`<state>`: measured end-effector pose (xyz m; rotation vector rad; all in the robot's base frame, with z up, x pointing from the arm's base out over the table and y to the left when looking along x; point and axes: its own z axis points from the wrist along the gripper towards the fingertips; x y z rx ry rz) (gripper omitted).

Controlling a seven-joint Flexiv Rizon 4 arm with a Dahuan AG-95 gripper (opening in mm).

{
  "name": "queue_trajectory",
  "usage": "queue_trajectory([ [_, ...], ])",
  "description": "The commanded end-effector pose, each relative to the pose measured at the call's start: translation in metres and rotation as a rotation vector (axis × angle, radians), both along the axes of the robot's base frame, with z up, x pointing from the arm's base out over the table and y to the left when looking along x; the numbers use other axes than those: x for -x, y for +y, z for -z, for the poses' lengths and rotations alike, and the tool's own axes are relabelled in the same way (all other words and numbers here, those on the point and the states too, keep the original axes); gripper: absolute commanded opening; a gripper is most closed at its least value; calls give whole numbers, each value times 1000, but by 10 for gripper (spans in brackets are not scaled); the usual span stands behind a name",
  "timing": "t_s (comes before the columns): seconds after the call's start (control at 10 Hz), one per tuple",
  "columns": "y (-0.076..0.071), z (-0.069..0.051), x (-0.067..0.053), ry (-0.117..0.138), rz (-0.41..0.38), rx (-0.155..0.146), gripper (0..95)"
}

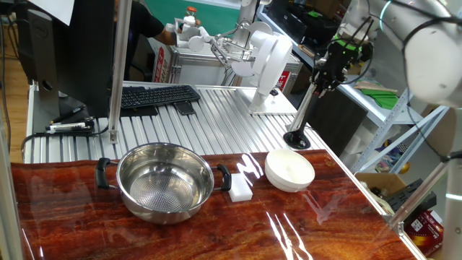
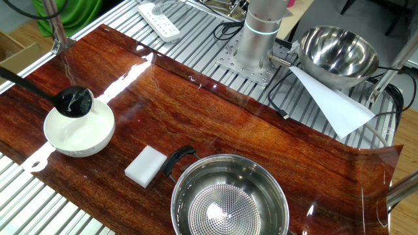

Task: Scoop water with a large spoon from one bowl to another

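Nearest on the glossy red-brown tabletop sits the steel bowl, its dotted bottom bare and shiny. Just right of it lies a white block, then the small white bowl. Beyond that bowl, over the ribbed metal surface, the black ladle hangs cup-down, its handle rising to the dark hand, which clamps it near the top. In the other fixed view the cup hovers at the white bowl's rim. No writing is legible.
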<state>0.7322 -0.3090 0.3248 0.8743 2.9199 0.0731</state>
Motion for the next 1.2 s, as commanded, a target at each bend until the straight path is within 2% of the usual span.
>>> queue_trajectory([
  [0.1, -2, -3, -5, 15, 0, -9, 0],
  [1.2, -3, -4, -5, 17, -5, -10, 0],
])
